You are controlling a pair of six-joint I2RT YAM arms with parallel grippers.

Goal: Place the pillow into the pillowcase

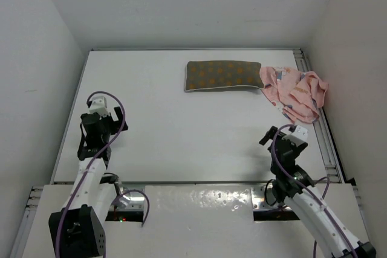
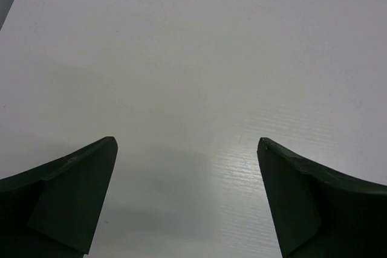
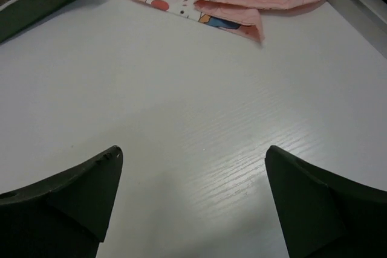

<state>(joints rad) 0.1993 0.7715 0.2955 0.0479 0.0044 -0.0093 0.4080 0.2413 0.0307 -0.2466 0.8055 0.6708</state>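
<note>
Overhead, the white-walled counter (image 1: pixel 181 131) carries the pillow (image 1: pixel 222 75) at twelve o'clock, the crumpled pillowcase (image 1: pixel 295 93) touching it at one; the left gripper (image 2: pixel 186 143) gapes over white surface; the right gripper (image 3: pixel 193 149) gapes too, pillowcase at its twelve.

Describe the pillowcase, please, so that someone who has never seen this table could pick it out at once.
Look at the white table from above and go to its far right corner. There the pillowcase lies crumpled against the right end of the pillow. It is thin pink cloth printed with small cartoon figures; the pillow is a flat olive-brown cushion with orange dots.
</note>
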